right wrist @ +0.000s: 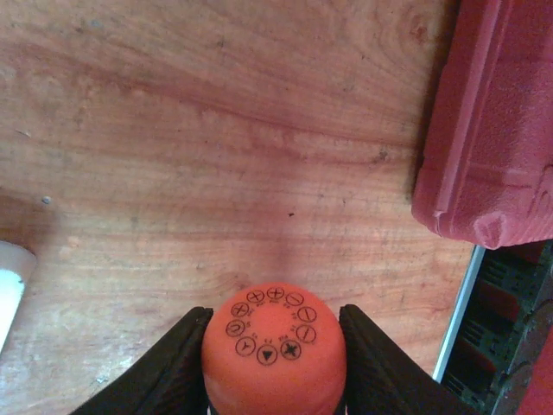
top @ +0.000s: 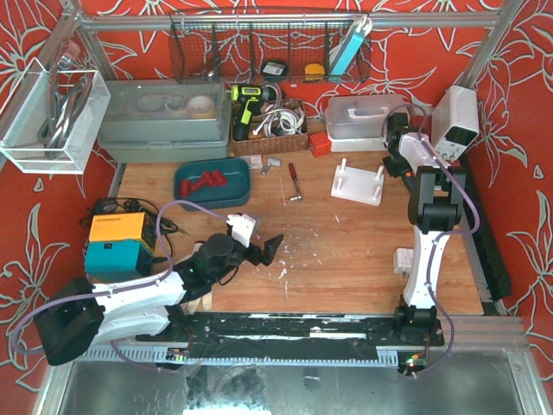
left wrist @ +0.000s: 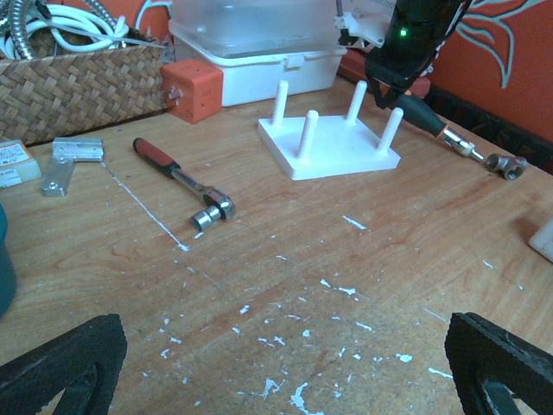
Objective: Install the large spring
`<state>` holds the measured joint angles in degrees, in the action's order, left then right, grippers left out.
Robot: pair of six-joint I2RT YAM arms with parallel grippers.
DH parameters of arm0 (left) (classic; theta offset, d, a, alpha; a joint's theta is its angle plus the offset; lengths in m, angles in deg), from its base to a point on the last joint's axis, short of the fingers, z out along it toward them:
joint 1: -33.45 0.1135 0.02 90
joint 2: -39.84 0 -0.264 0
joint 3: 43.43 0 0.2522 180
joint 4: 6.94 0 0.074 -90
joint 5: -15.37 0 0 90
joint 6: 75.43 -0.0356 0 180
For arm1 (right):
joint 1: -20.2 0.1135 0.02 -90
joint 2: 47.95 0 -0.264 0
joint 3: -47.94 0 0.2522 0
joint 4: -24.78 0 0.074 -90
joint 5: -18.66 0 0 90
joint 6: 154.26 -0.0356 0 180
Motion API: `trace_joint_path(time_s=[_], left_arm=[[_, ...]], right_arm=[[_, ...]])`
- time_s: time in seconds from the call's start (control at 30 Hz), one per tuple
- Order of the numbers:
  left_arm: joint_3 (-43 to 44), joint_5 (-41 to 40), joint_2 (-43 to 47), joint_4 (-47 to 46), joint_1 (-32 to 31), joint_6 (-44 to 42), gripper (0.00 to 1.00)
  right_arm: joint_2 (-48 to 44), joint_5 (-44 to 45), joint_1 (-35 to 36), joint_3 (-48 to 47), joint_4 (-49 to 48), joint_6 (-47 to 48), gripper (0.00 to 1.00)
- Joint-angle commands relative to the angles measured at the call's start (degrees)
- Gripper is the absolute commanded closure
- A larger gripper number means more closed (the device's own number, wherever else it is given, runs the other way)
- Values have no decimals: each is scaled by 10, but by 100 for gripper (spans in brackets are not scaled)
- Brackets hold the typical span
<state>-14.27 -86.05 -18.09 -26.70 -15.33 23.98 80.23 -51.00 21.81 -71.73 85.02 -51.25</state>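
Note:
Red springs (top: 207, 181) lie in a teal tray (top: 213, 202) at the back left; I cannot tell which is the large one. The white base with four pegs (top: 359, 183) stands at the back right and shows in the left wrist view (left wrist: 333, 151). My left gripper (top: 263, 249) is open and empty over the bare wood (left wrist: 281, 380), well short of the base. My right gripper (top: 396, 160) is just right of the base, shut on a screwdriver's orange cap (right wrist: 274, 350), which is marked with bit symbols. The screwdriver's shaft (left wrist: 432, 121) reaches the table.
A red-handled ratchet (left wrist: 186, 177) lies left of the base. A wicker basket (top: 268, 130), an orange block (left wrist: 192, 89), a clear lidded box (top: 363, 117) and a grey bin (top: 164, 121) line the back. A yellow and teal device (top: 117, 242) sits at the left. A red case (right wrist: 492, 130) lies beside the right gripper.

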Motion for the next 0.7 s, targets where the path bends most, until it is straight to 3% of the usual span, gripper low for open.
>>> trace_joint_path(time_s=[0.0,0.4,0.57,0.67], left_arm=[[2,-9,-2,-13,-4,-3,0],[3,-42,8,9,-4,-5,0],[25,-151,30,56,-3,37,0],[95,-231,25,176,-2,83,0]], right_arm=[[-44,-13,-2,17,-20,-17,57],[-216,-61,-1,112,-17,-70,28],[-365,-191,17,235,-104,-152,2],[-438,-233,44,302,-139,-191,1]])
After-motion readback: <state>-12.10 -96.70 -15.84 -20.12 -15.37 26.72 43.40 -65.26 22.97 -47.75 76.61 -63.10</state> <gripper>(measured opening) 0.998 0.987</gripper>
